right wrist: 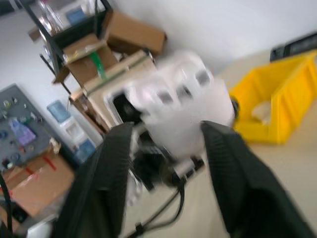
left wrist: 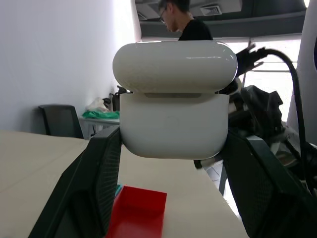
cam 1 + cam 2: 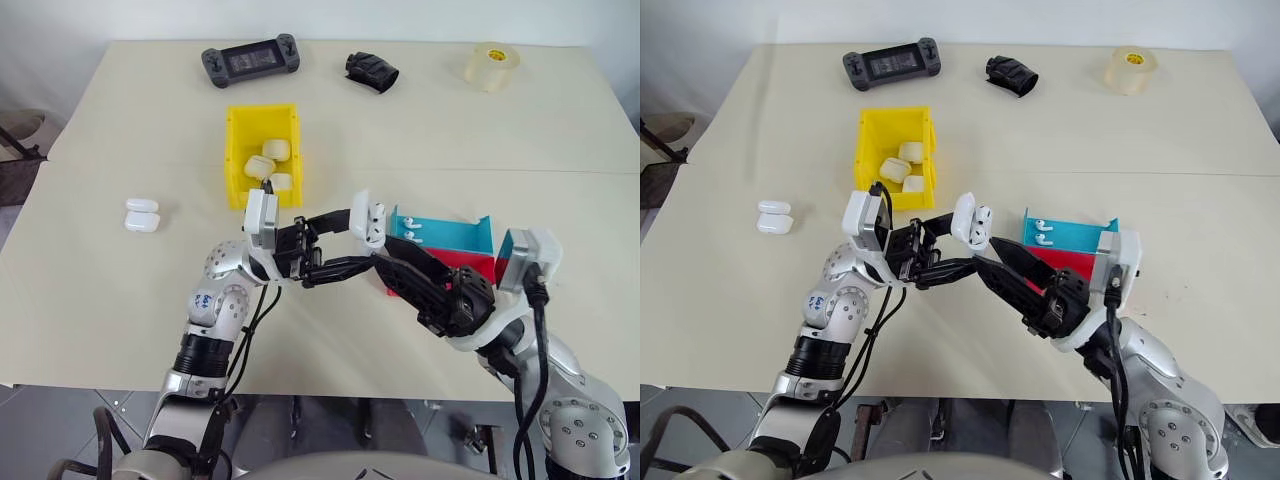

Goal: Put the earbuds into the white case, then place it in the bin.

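The jaws of the left gripper (image 3: 335, 243) are clamping the white case (image 3: 368, 221) lid-up above the desk, while the right gripper (image 3: 990, 262), parted and empty, is sitting just beside it, the bin (image 3: 262, 154) lying well beyond.

The white case (image 2: 173, 101) is plain glossy white, clamped between black fingers (image 2: 94, 188) with a fine ribbed texture. At ten o'clock from it, the bin (image 3: 236, 150) is bright yellow and holds cream-tinted cases (image 3: 268, 160). At three o'clock, a blue tray (image 3: 455, 235) carries white earbuds (image 3: 410, 228), beside a red tray (image 3: 470, 262). The table (image 3: 100, 290) is pale cream, and an open white case lies at nine o'clock.
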Tool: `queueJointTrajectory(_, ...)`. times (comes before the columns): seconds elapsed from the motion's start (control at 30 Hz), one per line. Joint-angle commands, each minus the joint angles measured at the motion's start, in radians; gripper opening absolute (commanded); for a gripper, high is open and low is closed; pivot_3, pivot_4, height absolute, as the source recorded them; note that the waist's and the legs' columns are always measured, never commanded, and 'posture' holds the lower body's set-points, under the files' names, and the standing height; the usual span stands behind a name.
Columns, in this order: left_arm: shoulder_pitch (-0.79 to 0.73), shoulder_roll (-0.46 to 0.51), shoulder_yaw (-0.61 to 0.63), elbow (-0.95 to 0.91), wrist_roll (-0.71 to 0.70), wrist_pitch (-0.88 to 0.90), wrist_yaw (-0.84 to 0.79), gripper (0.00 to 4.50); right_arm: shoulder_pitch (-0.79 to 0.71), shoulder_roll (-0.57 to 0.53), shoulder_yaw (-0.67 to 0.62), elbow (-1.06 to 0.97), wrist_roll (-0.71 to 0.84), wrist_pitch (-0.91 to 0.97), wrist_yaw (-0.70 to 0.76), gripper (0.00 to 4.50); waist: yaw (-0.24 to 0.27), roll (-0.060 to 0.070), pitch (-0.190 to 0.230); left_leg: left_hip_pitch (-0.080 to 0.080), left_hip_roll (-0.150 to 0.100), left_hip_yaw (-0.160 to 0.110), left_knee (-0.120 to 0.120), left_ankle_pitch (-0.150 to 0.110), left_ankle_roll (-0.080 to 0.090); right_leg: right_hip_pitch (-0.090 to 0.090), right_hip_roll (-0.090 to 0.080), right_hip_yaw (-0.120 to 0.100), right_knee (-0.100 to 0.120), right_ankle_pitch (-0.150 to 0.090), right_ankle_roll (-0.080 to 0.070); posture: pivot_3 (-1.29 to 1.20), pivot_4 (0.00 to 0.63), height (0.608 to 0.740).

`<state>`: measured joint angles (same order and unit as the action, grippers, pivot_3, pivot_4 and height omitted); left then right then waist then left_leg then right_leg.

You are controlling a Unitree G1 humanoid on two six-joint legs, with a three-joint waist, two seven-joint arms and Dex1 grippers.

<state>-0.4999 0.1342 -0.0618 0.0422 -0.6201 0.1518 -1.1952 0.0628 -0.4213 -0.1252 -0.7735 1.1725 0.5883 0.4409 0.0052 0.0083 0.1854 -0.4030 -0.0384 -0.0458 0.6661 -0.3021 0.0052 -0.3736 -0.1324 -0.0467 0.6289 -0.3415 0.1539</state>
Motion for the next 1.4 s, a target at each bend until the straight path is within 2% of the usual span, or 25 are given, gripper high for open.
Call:
queueJointTrajectory(0.03,-0.001,0.012,-0.003,-0.046,-0.001,-0.012,-0.001,2.74,0.000,-0.037,-0.043,-0.030,0.009,-0.031,0.022,3.64,0.000,0.000,0.000,0.000,0.000,0.000,0.000,0.000,0.000,0.000,0.000,0.000,0.000,0.000,0.000,0.00,0.150,0.740)
queueJointTrajectory(0.1,0.001,0.024,-0.003,-0.046,0.017,-0.019,0.007,2.74,0.009,-0.061,-0.069,-0.034,0.007,-0.039,0.033,4.28,0.000,0.000,0.000,0.000,0.000,0.000,0.000,0.000,0.000,0.000,0.000,0.000,0.000,0.000,0.000,0.00,0.150,0.740)
queueJointTrajectory(0.13,0.001,0.036,-0.005,-0.045,0.027,-0.019,0.008,2.74,0.021,-0.079,-0.087,-0.032,0.011,-0.039,0.041,4.45,0.000,0.000,0.000,0.000,0.000,0.000,0.000,0.000,0.000,0.000,0.000,0.000,0.000,0.000,0.000,0.00,0.150,0.740)
queueJointTrajectory(0.23,-0.009,0.115,-0.035,-0.018,0.171,-0.080,0.040,2.74,0.090,-0.150,-0.198,-0.006,0.036,-0.041,0.081,4.45,0.005,0.000,0.000,0.000,0.000,0.000,0.000,0.000,0.000,0.000,0.000,0.000,0.000,0.000,0.000,0.00,0.150,0.740)
queueJointTrajectory(0.33,-0.037,0.215,-0.092,0.001,0.321,-0.110,0.062,2.74,0.133,-0.226,-0.265,0.012,-0.001,-0.039,0.137,3.80,0.014,0.000,0.000,0.000,-0.001,0.001,0.000,0.000,0.000,0.001,0.000,0.000,-0.001,0.000,0.000,0.00,0.150,0.740)
queueJointTrajectory(0.47,-0.070,0.270,-0.148,0.006,0.404,-0.119,0.058,2.74,0.127,-0.297,-0.238,0.019,-0.121,-0.053,0.198,2.41,0.019,0.000,0.000,0.000,0.000,0.001,0.000,0.000,0.001,0.001,0.000,0.000,-0.001,0.000,0.000,0.00,0.150,0.740)
queueJointTrajectory(0.7,-0.098,0.309,-0.245,-0.053,0.489,-0.065,0.049,2.74,-0.076,-0.298,-0.027,0.004,-0.249,-0.007,0.149,0.03,0.016,-0.001,0.000,0.000,0.000,0.001,0.000,0.000,0.001,0.000,0.001,0.000,0.000,0.000,0.000,0.00,0.150,0.740)
queueJointTrajectory(0.87,-0.096,0.336,-0.271,-0.088,0.505,-0.034,0.040,2.74,-0.170,-0.293,0.080,0.006,-0.266,0.062,0.114,0.03,0.018,-0.001,0.000,-0.001,0.000,0.000,0.000,0.000,0.001,0.000,0.000,0.000,-0.001,0.000,0.000,0.00,0.150,0.740)
queueJointTrajectory(1.03,-0.106,0.322,-0.252,-0.104,0.473,-0.026,0.048,2.74,-0.222,-0.301,0.162,0.049,-0.356,0.120,0.083,0.03,0.020,-0.001,0.000,-0.001,0.000,-0.001,0.000,0.000,0.001,0.000,0.000,-0.001,0.000,0.000,0.000,0.00,0.150,0.740)
queueJointTrajectory(1.2,-0.105,0.304,-0.211,-0.114,0.433,-0.018,0.064,2.74,-0.194,-0.321,0.144,0.077,-0.393,0.122,0.118,0.03,0.018,-0.001,0.000,-0.001,0.000,-0.001,0.000,0.000,0.001,0.000,0.000,-0.001,0.000,0.000,0.000,0.00,0.150,0.740)
queueJointTrajectory(1.4,-0.082,0.292,-0.150,-0.129,0.376,-0.011,0.080,2.74,-0.099,-0.355,0.049,0.105,-0.397,0.092,0.191,0.03,0.019,-0.001,0.000,-0.001,-0.001,0.000,0.000,0.000,0.001,0.000,0.000,-0.001,0.000,0.000,0.000,0.00,0.150,0.740)
